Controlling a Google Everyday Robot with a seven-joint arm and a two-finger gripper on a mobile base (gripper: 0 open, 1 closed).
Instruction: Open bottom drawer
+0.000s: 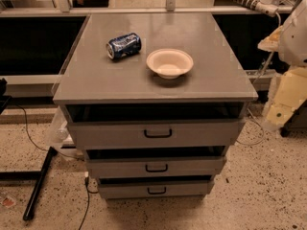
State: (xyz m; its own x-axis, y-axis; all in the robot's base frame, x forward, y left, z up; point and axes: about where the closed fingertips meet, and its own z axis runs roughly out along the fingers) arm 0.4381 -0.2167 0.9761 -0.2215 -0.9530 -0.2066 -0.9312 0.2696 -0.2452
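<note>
Approach step — pull not yet begun. Drawer (192, 189) sits lowest of three fronts in cabinet (201, 37), looks shut or nearly so. Gripper (283, 104) at right edge of view, beside cabinet, well apart from handle (157, 190) — wide open. Drawer front faces camera; its long axis and bar handle run left-right. Next: drop low, centre on handle, grip, pull straight outward.

The gripper (284, 102), a blurred pale shape, is cut off by the frame's right edge; the inside of the drawer (156, 189) is hidden in shadow.
</note>
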